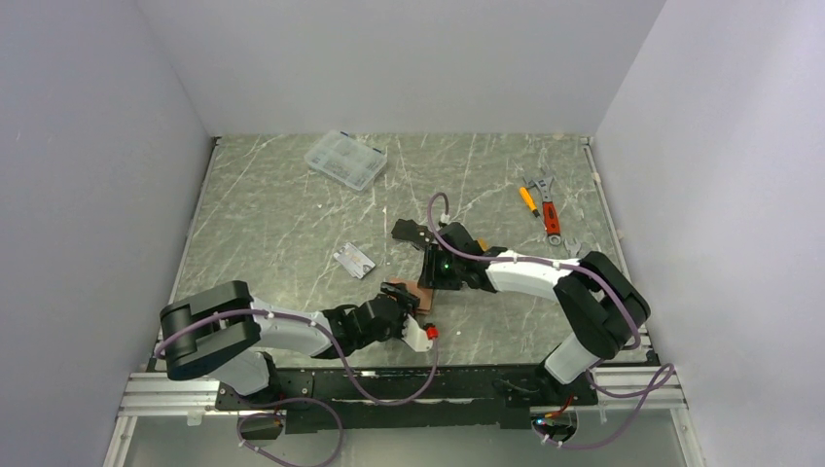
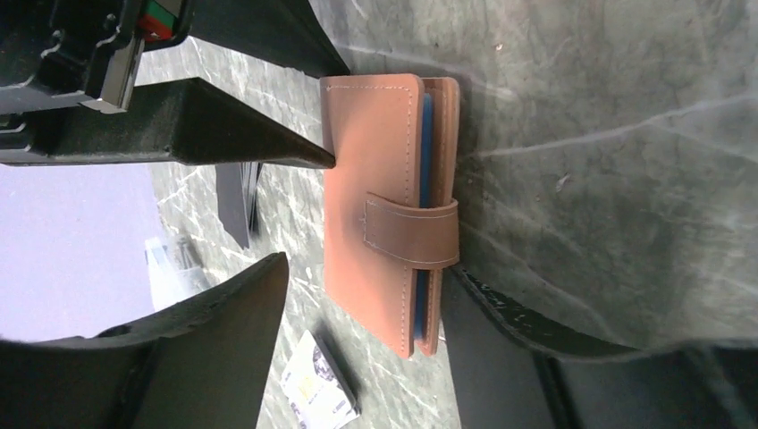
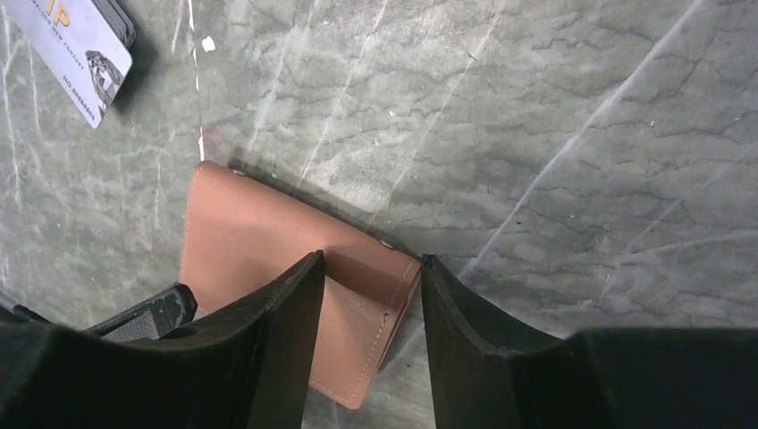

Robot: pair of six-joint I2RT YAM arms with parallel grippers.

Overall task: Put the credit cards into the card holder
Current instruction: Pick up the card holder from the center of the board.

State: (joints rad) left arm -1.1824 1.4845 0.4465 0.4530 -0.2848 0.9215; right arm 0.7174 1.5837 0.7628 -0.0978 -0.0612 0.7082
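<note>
Green-grey marble table [image 1: 272, 214] under white walls [image 1: 409, 58], and we're watching the near middle, where both arms meet over the holder [image 2: 375, 206]. The left wrist gives us the best look. It is pinkish-brown, with its long axis running up and down that picture. The tab [image 2: 411, 232] wraps round the right-hand long edge at about mid-length, and blue shows in the slit beside it. It looks flat rather than tipped up on a long edge. The left gripper [image 2: 366, 266] straddles it with jaws wide. One finger stands clear of the broad face, marble showing in the gap, and the other sits right against the tab edge.

Over to the right wrist, where the long axis slants from upper left down to lower right. The right gripper [image 3: 371, 259] has one stitched end between its fingers. The jaws stand narrow, one finger overlapping the leather and the other just at the corner. Whether they pinch it, we can't tell.

From above, the holder is mostly hidden between the two grippers, so its heading doesn't read there. The cards [image 1: 353, 259] lie flat just beyond it to the left, apart from it, a silver one on a darker one. A clear box [image 1: 345, 159] sits at the far side, and wrenches [image 1: 545, 199] lie far right.
</note>
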